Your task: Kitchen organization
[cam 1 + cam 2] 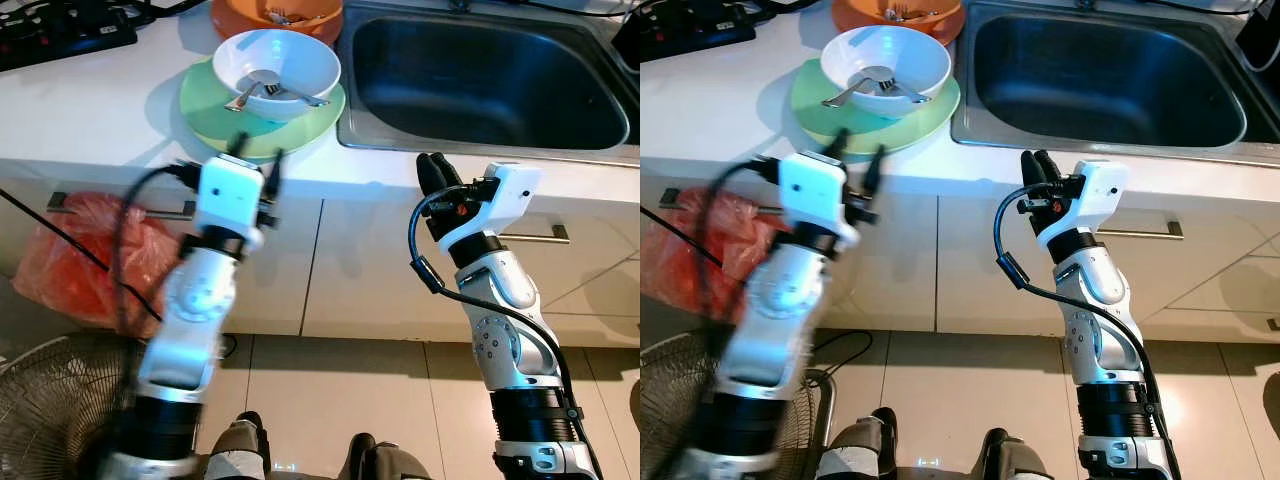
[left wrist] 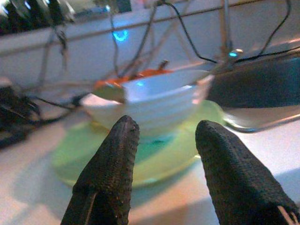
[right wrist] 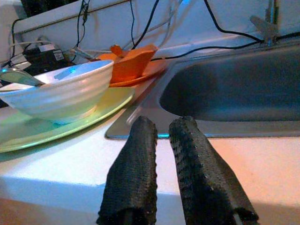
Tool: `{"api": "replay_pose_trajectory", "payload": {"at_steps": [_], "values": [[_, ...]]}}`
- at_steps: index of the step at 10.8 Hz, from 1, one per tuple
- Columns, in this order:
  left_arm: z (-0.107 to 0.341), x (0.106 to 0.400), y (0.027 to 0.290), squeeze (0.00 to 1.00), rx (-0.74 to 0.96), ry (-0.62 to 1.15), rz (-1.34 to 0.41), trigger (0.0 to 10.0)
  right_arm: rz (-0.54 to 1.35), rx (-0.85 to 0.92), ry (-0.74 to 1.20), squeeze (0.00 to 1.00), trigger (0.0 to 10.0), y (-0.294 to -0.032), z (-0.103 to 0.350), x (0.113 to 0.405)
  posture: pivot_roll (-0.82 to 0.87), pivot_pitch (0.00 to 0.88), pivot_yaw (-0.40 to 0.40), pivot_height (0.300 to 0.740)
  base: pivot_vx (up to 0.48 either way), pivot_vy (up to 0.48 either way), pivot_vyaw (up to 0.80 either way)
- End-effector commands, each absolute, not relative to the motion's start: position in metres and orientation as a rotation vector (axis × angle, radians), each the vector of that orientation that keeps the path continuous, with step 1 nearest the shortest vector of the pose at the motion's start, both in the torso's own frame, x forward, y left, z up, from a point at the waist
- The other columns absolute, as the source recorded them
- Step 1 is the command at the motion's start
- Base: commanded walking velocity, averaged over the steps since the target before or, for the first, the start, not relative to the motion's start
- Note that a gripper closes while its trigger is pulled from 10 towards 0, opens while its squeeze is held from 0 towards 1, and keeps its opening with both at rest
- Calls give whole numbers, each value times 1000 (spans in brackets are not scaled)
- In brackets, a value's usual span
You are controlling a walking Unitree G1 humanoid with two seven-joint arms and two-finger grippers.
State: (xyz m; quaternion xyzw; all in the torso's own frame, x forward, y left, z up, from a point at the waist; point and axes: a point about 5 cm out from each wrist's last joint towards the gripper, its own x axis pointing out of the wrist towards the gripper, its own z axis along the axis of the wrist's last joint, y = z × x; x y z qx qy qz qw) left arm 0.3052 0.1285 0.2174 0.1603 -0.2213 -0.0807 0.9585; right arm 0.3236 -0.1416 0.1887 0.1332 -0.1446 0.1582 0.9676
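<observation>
My left gripper (image 2: 161, 164) holds its black fingers spread, empty, just before the counter edge, aimed at the white ceramic bowl (image 1: 277, 66) with a spoon and fork that sits on the pale green plate (image 1: 215, 115). My right gripper (image 3: 164, 161) has fingers nearly pressed together, empty, near the steel sink (image 1: 480, 75).

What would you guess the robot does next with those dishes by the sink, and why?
Probably the left gripper eases forward to take the green plate by its near rim. Its fingers are spread and aimed at that rim, and the white bowl with cutlery sits on the plate beside the empty sink. The right gripper waits at the counter edge with fingers close together.
</observation>
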Motion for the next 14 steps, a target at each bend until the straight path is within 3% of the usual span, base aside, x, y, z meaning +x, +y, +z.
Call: {"api": "replay_pose_trajectory", "payload": {"at_steps": [1, 3, 6, 14], "values": [[227, 303, 129, 0, 426, -497, -144, 10000, 315, 264, -291, 0, 10000, -144, 187, 324, 200, 215, -61, 740, 0, 0, 0], [235, 304, 138, 0, 607, -529, -97, 10000, 321, 272, -288, 0, 10000, -142, 186, 324, 202, 216, -62, 740, 0, 0, 0], [237, 301, 134, 0, 678, -546, -113, 10000, 331, 283, -287, 0, 10000, -139, 186, 324, 204, 217, -66, 740, 0, 0, 0], [250, 313, 137, 0, 1127, -482, -73, 10000, 347, 308, -279, 0, 10000, -132, 184, 324, 205, 215, -61, 740, 0, 0, 0]]}}
